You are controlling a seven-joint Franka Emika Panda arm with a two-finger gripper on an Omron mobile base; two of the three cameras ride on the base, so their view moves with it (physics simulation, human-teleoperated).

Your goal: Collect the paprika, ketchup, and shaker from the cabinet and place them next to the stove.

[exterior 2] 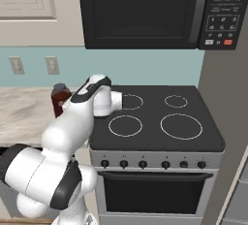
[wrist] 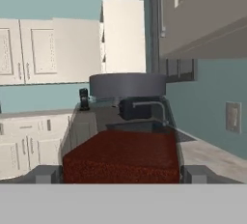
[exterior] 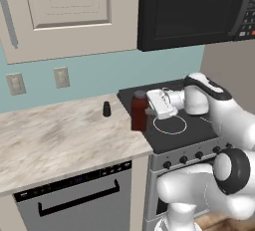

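Note:
The paprika (exterior: 139, 111), a straight dark red jar with a wide grey cap, is held upright above the marble counter at its right edge, right beside the stove (exterior: 194, 125). My gripper (exterior: 148, 106) holds it from the stove side and is closed on it, one fingertip on each side of the jar. In the hand view the paprika (wrist: 120, 155) sits close between the fingertips (wrist: 48, 174). The shaker (exterior: 106, 108), a tiny black cylinder, stands on the counter to the left, nearer the wall. The paprika (exterior 2: 60, 98) peeks out behind my arm. The ketchup is out of view. Far off, a cabinet door (wrist: 123, 35) stands open.
A black microwave (exterior: 194, 6) hangs over the stove (exterior 2: 150, 107). A shut wall cabinet (exterior: 69, 6) is above the counter (exterior: 60, 140), with outlets (exterior: 61, 77) on the wall and a dishwasher (exterior: 74, 200) below. A sink faucet (wrist: 152, 106) shows far down the counter.

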